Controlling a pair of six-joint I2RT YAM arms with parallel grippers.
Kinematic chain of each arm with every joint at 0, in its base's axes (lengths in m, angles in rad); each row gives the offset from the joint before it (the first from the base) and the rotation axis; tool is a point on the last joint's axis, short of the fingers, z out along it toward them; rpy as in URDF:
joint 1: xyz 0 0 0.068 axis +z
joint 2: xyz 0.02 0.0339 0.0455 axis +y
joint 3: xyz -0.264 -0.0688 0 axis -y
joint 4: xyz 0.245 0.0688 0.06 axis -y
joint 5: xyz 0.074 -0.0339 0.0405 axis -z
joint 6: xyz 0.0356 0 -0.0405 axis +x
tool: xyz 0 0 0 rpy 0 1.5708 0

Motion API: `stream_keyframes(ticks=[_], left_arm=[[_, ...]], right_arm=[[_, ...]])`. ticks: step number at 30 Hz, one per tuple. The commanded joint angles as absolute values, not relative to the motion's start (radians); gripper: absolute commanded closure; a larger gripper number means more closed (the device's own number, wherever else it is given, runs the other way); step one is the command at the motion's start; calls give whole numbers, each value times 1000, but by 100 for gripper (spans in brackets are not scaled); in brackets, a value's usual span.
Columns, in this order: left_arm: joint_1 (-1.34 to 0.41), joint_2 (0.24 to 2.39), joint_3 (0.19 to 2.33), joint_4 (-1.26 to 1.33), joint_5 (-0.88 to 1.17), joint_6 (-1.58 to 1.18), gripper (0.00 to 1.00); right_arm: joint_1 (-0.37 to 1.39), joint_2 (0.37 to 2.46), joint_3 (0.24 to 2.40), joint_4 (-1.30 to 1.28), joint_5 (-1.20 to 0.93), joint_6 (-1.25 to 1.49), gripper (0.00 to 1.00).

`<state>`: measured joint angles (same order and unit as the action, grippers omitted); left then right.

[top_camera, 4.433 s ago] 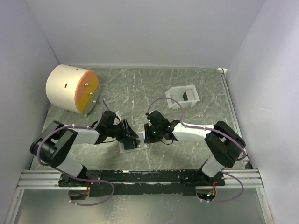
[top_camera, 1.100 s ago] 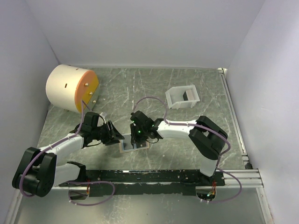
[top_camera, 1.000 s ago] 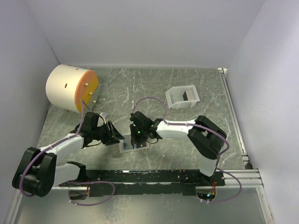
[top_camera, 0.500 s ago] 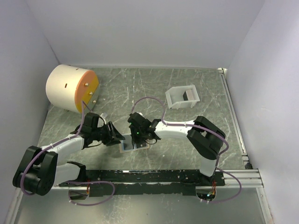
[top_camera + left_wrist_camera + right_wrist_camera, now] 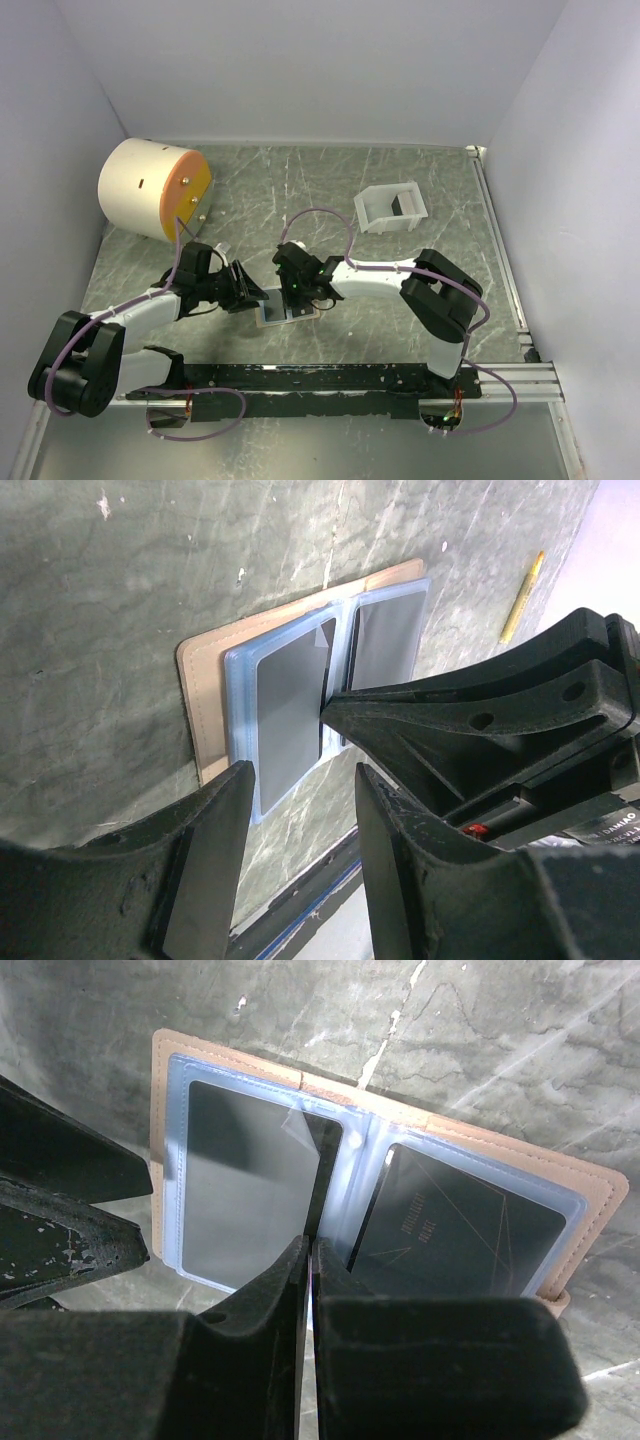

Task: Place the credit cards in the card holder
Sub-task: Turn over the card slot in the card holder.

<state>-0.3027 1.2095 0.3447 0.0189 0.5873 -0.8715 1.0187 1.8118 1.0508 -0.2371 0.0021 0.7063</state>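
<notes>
Green marbled table [image 5: 400, 190] — card holder [image 5: 350, 1125] lying open, two credit cards [image 5: 250, 1170] in its pockets; right gripper [image 5: 308, 1250] clenched at its fold, left gripper [image 5: 302, 775] released, at 9 o'clock.

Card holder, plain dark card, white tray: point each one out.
card holder [image 5: 604, 1192]: right wrist view, tan cover's right edge.
plain dark card [image 5: 250, 1180]: right wrist view, face centre.
white tray [image 5: 378, 213]: top view, left wall.

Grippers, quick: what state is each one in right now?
Left gripper: open, nothing between its fingers.
Right gripper: shut, tips at the centre fold of the card holder; whether it pinches anything cannot be told.
</notes>
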Motion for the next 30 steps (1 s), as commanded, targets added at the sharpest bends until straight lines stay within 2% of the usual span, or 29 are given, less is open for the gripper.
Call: stream_keyframes(ticks=[1, 30], left_arm=[[-293, 1206, 340, 45, 592, -870, 44], [-293, 1278, 332, 130, 612, -874, 43]], right_arm=[[1026, 1822, 1052, -302, 56, 703, 95], [1029, 1836, 1059, -300, 48, 698, 97]])
